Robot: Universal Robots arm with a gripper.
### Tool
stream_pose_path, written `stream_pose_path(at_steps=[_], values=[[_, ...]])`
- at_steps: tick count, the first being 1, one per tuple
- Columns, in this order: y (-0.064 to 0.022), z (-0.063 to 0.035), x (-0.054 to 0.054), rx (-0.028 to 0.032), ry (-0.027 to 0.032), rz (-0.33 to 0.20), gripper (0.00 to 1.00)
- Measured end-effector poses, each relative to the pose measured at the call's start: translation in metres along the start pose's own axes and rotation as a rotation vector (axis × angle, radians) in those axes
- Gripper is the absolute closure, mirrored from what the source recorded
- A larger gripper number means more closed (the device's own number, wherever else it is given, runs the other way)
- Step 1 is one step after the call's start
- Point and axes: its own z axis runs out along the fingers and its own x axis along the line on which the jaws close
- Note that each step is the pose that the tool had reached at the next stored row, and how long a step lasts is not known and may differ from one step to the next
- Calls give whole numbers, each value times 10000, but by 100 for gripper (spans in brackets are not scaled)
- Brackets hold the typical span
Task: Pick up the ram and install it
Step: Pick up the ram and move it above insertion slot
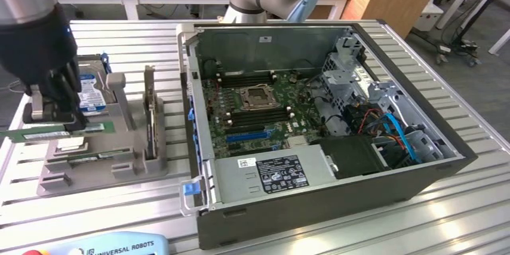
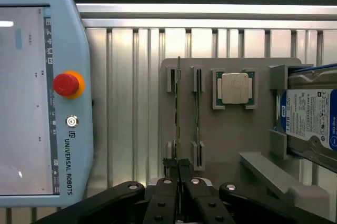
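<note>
One thin green circuit-board ram (image 1: 60,131), clamped in my black hand (image 2: 178,166) over the grey plastic holder (image 2: 226,140); I judge a level, straight carry matters.

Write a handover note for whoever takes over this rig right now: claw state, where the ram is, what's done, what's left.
Claw: shut on the ram.
Ram: held level just above the gray holder, at the exterior view's left, well apart from the open computer case. The second stick sits in its holder slot.
Done: pick-up; the ram appears lifted out of its slot.
Left: the install; the ram is not yet in the case.
</note>
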Motion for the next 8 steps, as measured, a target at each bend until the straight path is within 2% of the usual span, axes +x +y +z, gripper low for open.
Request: stream_pose_path(at_steps=[8], values=[[0, -301, 5, -1, 1, 0, 88]])
